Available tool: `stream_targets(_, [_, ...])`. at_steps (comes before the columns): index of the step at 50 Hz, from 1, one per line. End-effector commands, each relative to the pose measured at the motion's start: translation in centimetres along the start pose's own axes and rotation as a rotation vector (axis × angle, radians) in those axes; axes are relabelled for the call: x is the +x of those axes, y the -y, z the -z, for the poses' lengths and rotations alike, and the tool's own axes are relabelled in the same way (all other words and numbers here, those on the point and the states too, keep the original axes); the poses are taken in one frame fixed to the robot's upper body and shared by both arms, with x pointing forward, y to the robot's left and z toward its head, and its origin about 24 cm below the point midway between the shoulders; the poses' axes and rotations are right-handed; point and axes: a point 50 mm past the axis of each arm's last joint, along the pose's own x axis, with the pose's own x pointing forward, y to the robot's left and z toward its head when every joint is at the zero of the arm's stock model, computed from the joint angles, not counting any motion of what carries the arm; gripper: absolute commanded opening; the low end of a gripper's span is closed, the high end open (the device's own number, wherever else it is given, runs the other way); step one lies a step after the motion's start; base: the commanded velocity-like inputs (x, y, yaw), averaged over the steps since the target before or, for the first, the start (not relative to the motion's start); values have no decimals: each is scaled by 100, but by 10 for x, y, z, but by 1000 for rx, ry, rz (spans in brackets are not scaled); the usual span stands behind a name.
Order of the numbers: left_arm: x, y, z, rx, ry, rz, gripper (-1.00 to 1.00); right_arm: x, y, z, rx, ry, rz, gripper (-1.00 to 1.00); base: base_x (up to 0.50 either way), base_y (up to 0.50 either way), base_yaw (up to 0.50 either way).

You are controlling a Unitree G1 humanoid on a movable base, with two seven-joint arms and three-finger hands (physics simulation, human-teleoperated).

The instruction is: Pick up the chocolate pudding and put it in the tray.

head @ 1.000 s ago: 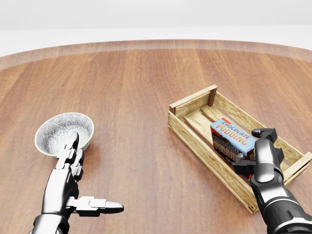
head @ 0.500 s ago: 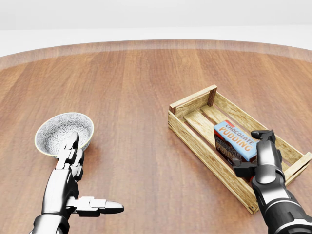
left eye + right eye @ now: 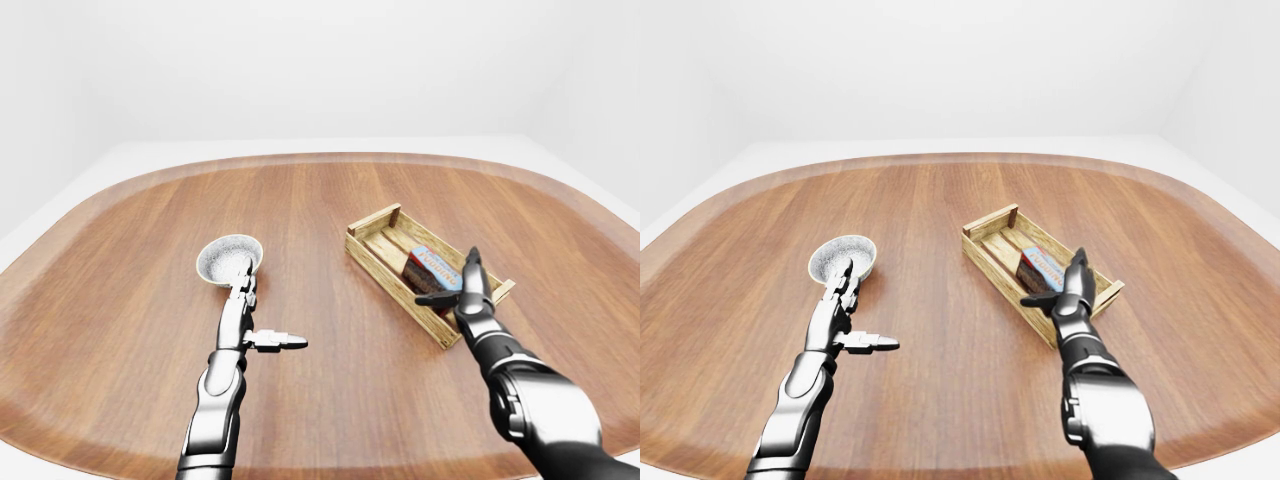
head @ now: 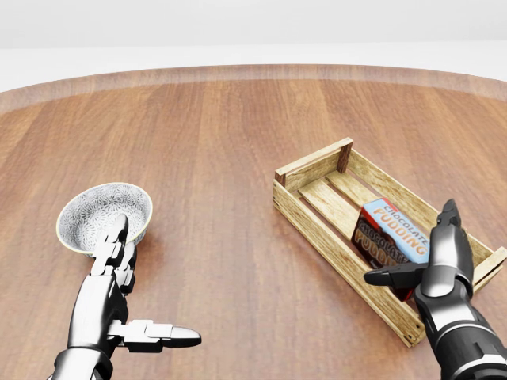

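Observation:
The chocolate pudding box (image 4: pixel 394 229), blue-topped with brown sides, lies tilted inside the wooden tray (image 4: pixel 314 165) at the right of the head view. My right hand (image 4: pixel 420 252) is open just below and to the right of the box. Its fingers point up along the box's right end and its thumb reaches left under it, and neither closes on it. My left hand (image 4: pixel 154 281) is open and empty at the lower left, fingers pointing at a bowl.
A grey speckled bowl (image 4: pixel 95 210) stands on the wooden table (image 4: pixel 222 142) at the left, just above my left fingertips. The round table's edge curves along the top of the head view.
My right hand has opened and let go of the pudding box. The box has shifted a little right and down inside the tray. The left arm has not moved.

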Motion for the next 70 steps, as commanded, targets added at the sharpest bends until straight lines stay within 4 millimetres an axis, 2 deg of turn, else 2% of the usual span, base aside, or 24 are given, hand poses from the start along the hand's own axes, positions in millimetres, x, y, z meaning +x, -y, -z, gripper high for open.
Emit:
stream_targets(1, [1,0,1,-11,-2,1,100,5,21,-10,-56,48,188,100,0,0,0])
stream_targets(2, [1,0,1,-12,-2,2,100,4,19,-6,-73,43,185,100,0,0,0])
stream_targets(4, [1,0,1,-10,-3,2,100,7,25,-17,-69,73,203,100,0,0,0])
stream_targets(10, [2,0,1,-13,-2,-1,100,9,32,-27,-132,126,218,100,0,0,0])
stream_targets(12, [2,0,1,-14,-2,-1,100,9,31,-24,-147,122,214,100,0,0,0])
stream_targets(14, [2,0,1,-14,-3,-2,100,11,37,-33,-137,144,232,100,0,0,0])
stream_targets(20, [3,0,1,-14,-3,-1,100,12,42,-41,-163,177,245,100,0,0,0])
stream_targets(25, [2,0,1,-13,-2,0,100,12,42,-39,-203,189,244,100,0,0,0])
stream_targets(28, [2,0,1,-13,-1,0,100,14,50,-51,-173,214,270,100,0,0,0])
stream_targets(32, [2,0,1,-12,-2,1,100,14,49,-50,-197,218,267,100,0,0,0])
stream_targets(34, [2,1,1,-13,-1,1,100,15,56,-61,-171,244,292,100,0,0,0])
stream_targets(45, [1,0,1,-13,-1,1,100,15,72,-78,-173,311,344,100,0,0,0])
stream_targets(50, [1,1,0,-12,-1,1,100,15,81,-90,-117,343,377,100,0,0,0])
stream_targets(59, [2,0,1,-13,-1,0,100,5,98,-121,15,471,445,100,0,0,0])
stream_targets(67, [2,0,1,-14,-1,-1,100,-16,112,-149,138,631,505,100,0,0,0])
stream_targets(70, [2,0,1,-14,-2,-2,100,-31,120,-163,213,720,535,100,0,0,0])
